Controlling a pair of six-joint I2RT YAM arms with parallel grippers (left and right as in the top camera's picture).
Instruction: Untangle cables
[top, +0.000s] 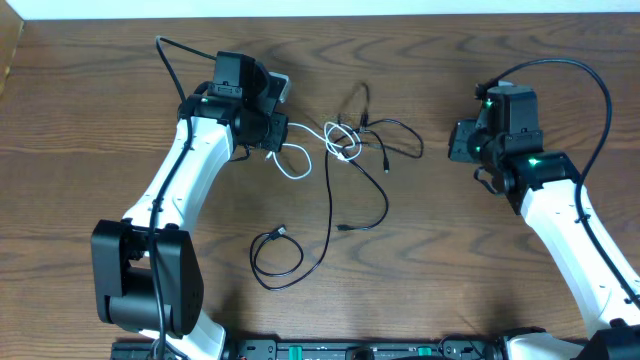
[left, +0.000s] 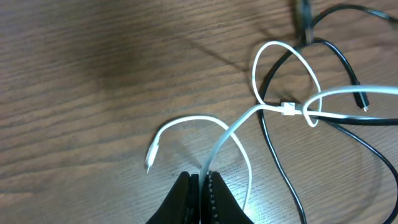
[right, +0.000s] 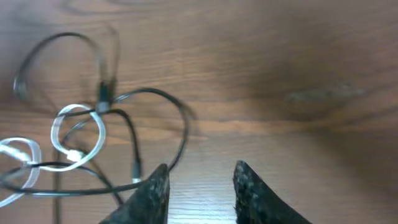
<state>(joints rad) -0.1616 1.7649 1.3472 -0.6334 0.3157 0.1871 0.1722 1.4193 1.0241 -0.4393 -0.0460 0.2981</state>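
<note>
Left gripper (left: 200, 179) clamped on thin white cord (left: 287, 109); tangle (top: 345, 138) lies to its right.
Right gripper (right: 200, 173) (fingers apart) sits farther from thin black cords (right: 102, 93).

No legible text, labels, brand marks, numbers or signs appear on any surface in the three views.

Table (top: 480, 260): mid-brown, wood-grain streaks, some darker blotches.
White cable (left: 287, 109): plain white along its length, small joint piece also white.
Black cables (top: 331, 200), crossing the white cable: plain black, no markings seen.
Left arm (top: 185, 175), nearest the white cable: white shell, black joints and base.
Right arm (top: 570, 215), well apart from the white cable: same white and black, with green lights (top: 535, 160) glowing.
Left gripper (left: 200, 183): black, fine ridged pattern on inner edges.
Right gripper (right: 201, 168): black, grey-speckled.
</note>
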